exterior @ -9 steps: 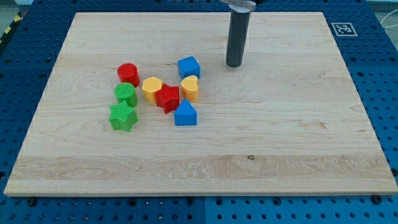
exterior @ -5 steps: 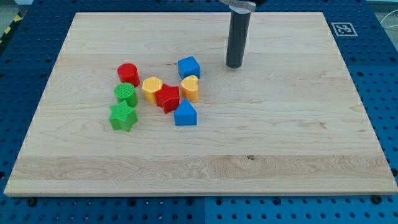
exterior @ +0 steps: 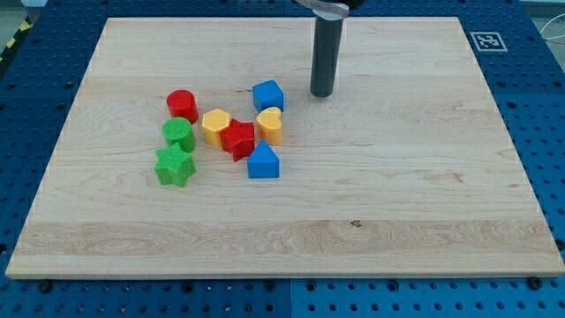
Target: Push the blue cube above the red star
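The blue cube (exterior: 267, 94) sits on the wooden board (exterior: 397, 177), up and to the right of the red star (exterior: 237, 139). My tip (exterior: 321, 93) rests on the board to the right of the blue cube, with a small gap between them. The rod rises from it to the view's top. The red star lies between a yellow hexagon (exterior: 215, 125) on its left and a yellow heart-shaped block (exterior: 270, 125) on its right.
A blue house-shaped block (exterior: 263, 161) lies just below and right of the red star. A red cylinder (exterior: 182, 104), a green cylinder (exterior: 178, 134) and a green star (exterior: 174, 165) stand in a column at the left. A marker tag (exterior: 485, 41) is at the board's top right corner.
My tip has moved a little to the left, toward the blue cube. No block has moved.
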